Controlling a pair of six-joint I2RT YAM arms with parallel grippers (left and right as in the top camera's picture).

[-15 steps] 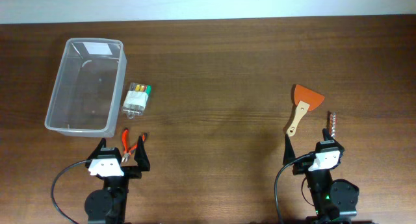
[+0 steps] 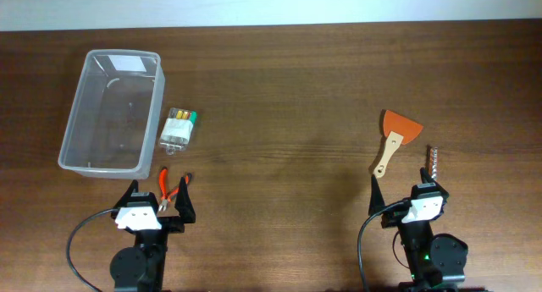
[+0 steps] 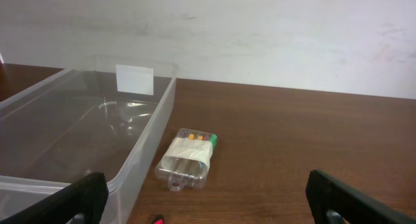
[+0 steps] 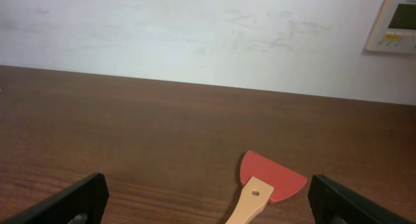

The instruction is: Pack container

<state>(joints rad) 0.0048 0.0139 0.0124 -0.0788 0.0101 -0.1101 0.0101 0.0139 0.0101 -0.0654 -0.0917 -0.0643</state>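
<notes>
The clear plastic container (image 2: 157,106) stands empty at the far left; in the left wrist view its wall (image 3: 153,130) is ahead and to the left. A small clear case of coloured batteries (image 2: 179,129) lies beside it, also in the left wrist view (image 3: 188,160). Red-handled pliers (image 2: 172,187) lie between the fingers of my left gripper (image 2: 159,199), which is open and empty (image 3: 211,208). An orange spatula with a wooden handle (image 2: 394,140) lies ahead of my right gripper (image 2: 400,189), which is open and empty (image 4: 208,208). The spatula shows in the right wrist view (image 4: 270,178).
A small metal corkscrew-like tool (image 2: 432,161) lies to the right of the spatula, near the right gripper's right finger. A white wall runs along the table's far edge (image 2: 271,23).
</notes>
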